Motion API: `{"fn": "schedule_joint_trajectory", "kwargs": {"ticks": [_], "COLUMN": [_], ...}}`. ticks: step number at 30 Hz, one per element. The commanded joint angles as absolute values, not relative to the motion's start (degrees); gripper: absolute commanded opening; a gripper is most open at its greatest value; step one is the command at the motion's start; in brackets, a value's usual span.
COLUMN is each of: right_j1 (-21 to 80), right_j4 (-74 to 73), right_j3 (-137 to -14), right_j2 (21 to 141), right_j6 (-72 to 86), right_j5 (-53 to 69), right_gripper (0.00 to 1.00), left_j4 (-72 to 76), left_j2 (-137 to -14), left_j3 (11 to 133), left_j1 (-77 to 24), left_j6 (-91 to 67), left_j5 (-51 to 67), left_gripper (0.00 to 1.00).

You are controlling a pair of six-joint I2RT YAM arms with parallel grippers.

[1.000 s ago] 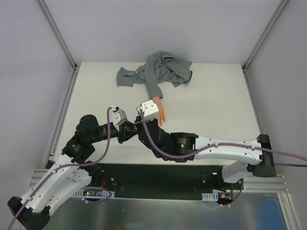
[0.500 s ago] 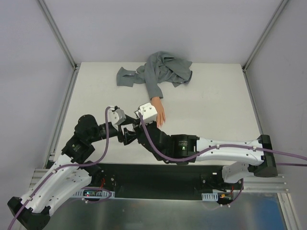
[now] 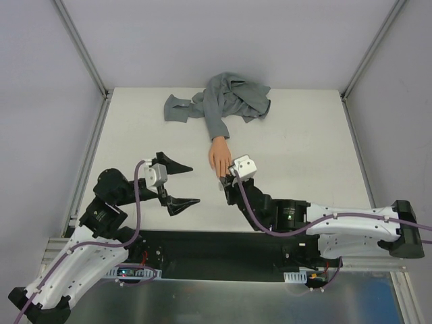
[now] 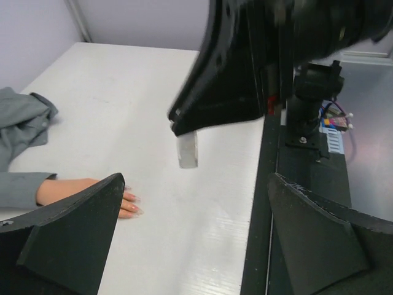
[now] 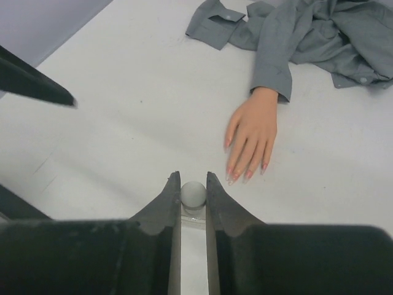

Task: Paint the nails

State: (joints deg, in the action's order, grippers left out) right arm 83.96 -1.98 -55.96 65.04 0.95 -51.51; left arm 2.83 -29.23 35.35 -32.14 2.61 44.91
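Grey shirt point(image 3: 229, 101) was lying in a heap at the far side of the white table point(image 3: 304, 142). One sleeve ran out toward the arms with the peach mannequin hand point(image 3: 219, 156) poking out of the cuff, palm down, fingers pointing at the near edge. The nails point(image 5: 234, 179) were tiny and looked pinkish in the right wrist view, all lying low against the tabletop.

The right gripper point(image 3: 225, 182) was up in the air in front of those fingertips, pinched narrow on a small white bottle point(image 5: 194, 194). You could see its round top wedged between the two fingers. From the left wrist camera the bottle hung upright under the black claw. Its bottom was well off the table. The bottle was well above the nails, not touching them.

The left gripper point(image 3: 194, 183) was off to the left of the hand, well apart from it, spread really wide with nothing between its fingers, just bare table in front of it.
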Motion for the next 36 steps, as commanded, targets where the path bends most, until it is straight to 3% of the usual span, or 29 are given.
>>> {"fn": "schedule_joint_trajectory", "kwargs": {"ticks": [1,7,15,29,36], "right_j1": [83.8,84.1,86.7,88.5,88.5], "right_j4": [16.1,29.2,31.5,32.5,30.0], "right_j3": [-43.7,-34.2,-34.9,-37.9,-39.6], "right_j2": [63.5,70.2,86.2,93.7,94.1], "right_j6": [1.3,1.4,11.7,16.3,16.2], "right_j5": [-54.1,-57.7,-60.0,-59.3,-59.1], "right_gripper": [0.01,0.00,0.00,0.01,0.23], "left_j4": [6.4,6.3,5.8,5.9,5.8], "left_j2": [-26.7,-24.5,-25.5,-26.0,-26.2], "left_j3": [35.0,33.7,33.9,34.0,34.1], "left_j1": [-31.4,-31.4,-31.4,-31.5,-31.5], "left_j6": [3.4,3.0,2.5,2.3,2.2], "left_j5": [35.6,26.2,25.2,26.0,26.5], "left_gripper": [0.99,0.99,0.99,0.99,0.99]}}
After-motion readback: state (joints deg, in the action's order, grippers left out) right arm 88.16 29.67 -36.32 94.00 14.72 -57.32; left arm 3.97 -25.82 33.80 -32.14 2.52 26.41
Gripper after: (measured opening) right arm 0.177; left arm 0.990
